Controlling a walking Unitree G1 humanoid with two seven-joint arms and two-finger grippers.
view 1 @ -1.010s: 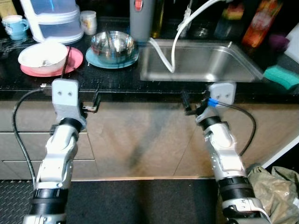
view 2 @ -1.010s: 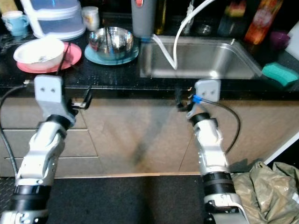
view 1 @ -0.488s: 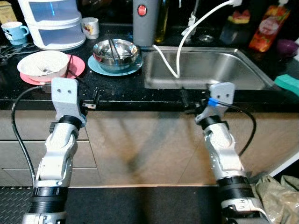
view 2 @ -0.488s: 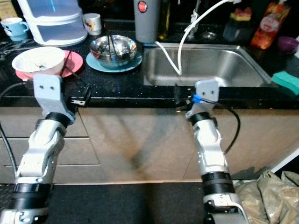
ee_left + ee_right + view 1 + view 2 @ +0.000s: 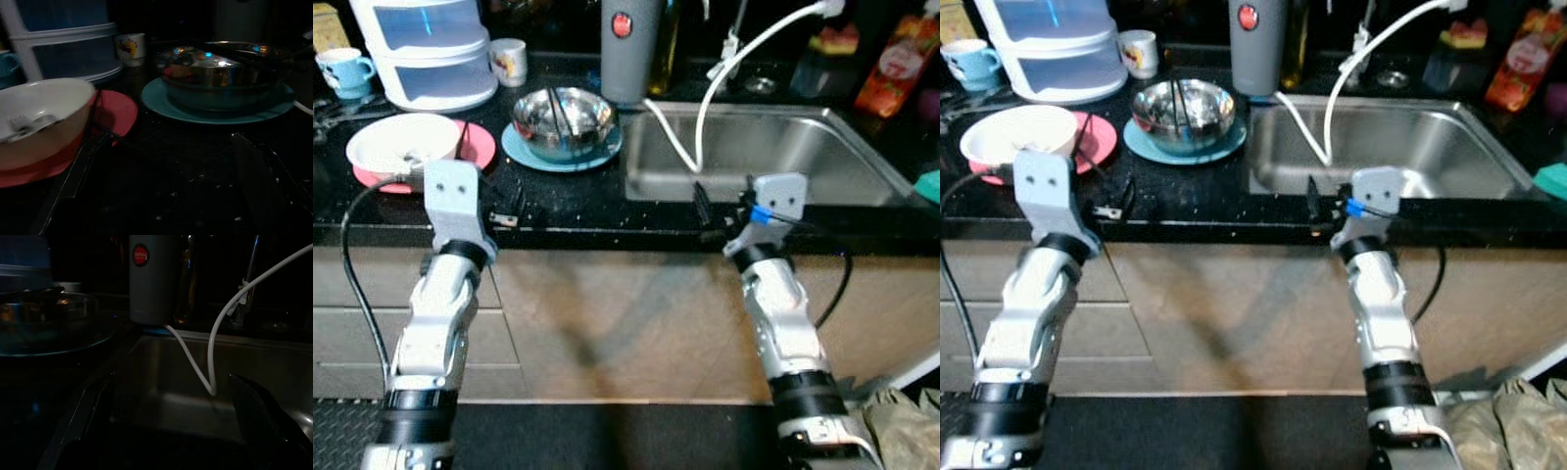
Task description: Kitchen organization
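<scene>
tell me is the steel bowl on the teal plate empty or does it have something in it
Not empty. The steel bowl sits upright on the teal plate with dark chopsticks lying inside; any food cannot be told.

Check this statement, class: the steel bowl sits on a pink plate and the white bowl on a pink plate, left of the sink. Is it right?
Not quite. The steel bowl sits on a teal plate, as the left eye view shows. The white bowl is on the pink plate, left of the sink.

Crumpled olive bag (image 5: 1518, 421) on floor, lower right corner. Dark mat (image 5: 607, 436) on floor along beige cabinet fronts (image 5: 626, 313).
</scene>
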